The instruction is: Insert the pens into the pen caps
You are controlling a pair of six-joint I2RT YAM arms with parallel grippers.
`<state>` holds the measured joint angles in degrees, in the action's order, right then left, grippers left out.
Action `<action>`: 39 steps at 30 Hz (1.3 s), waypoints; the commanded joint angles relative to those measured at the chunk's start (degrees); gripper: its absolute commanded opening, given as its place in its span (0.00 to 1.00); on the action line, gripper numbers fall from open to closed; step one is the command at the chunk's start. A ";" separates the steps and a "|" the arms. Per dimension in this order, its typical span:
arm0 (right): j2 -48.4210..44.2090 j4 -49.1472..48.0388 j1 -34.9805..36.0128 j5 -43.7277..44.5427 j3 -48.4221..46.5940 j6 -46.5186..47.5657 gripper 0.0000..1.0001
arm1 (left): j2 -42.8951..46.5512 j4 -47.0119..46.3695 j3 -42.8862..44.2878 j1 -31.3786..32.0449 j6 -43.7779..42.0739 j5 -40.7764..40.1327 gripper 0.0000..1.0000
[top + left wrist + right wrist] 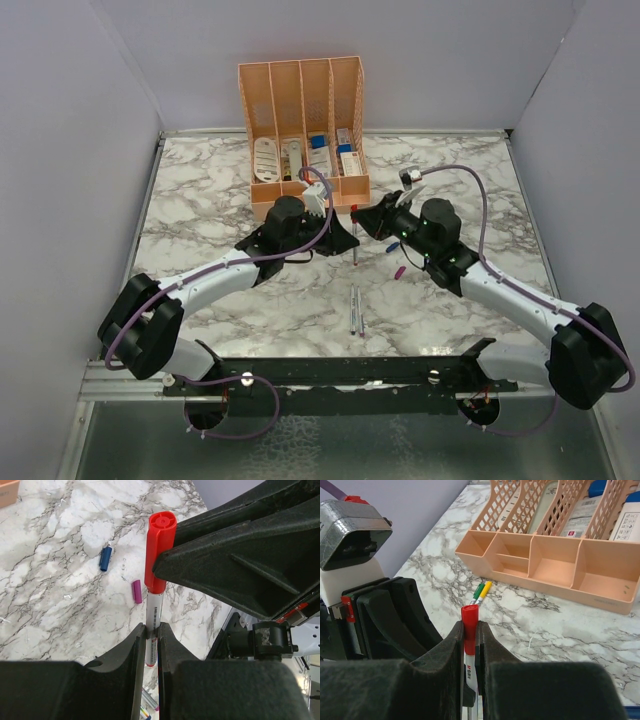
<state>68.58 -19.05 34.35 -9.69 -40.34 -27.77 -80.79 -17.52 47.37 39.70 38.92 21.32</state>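
My left gripper (151,628) is shut on the white barrel of a pen (152,611). A red cap (159,550) sits on that pen's end. My right gripper (470,625) is shut on the red cap (469,626). In the top view both grippers meet at the table's middle, left (343,238) and right (368,222), with the red-capped pen (355,238) between them. Two uncapped pens (357,310) lie side by side nearer the front. A blue cap (105,558) and a magenta cap (136,591) lie loose on the marble. Two pens with green and yellow caps (481,592) lie by the organizer.
A peach organizer (303,130) with white and blue boxed items stands at the back centre; its low front compartments (555,565) are close beyond my right gripper. Grey walls close in the marble table (200,200) on the left, right and back.
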 commanded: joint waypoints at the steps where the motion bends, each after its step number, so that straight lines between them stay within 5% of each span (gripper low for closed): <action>1: 2.39 10.00 2.62 -3.82 0.23 1.32 0.01 | 2.93 -7.27 3.67 -2.99 -0.62 -8.72 0.00; 39: 11.00 18.68 7.96 -0.63 -2.22 5.47 0.01 | 6.42 -9.11 6.33 -7.66 -1.73 -8.29 0.00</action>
<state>76.60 -18.15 39.27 -5.87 -45.63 -23.59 -78.74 -10.96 47.40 35.42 37.17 20.12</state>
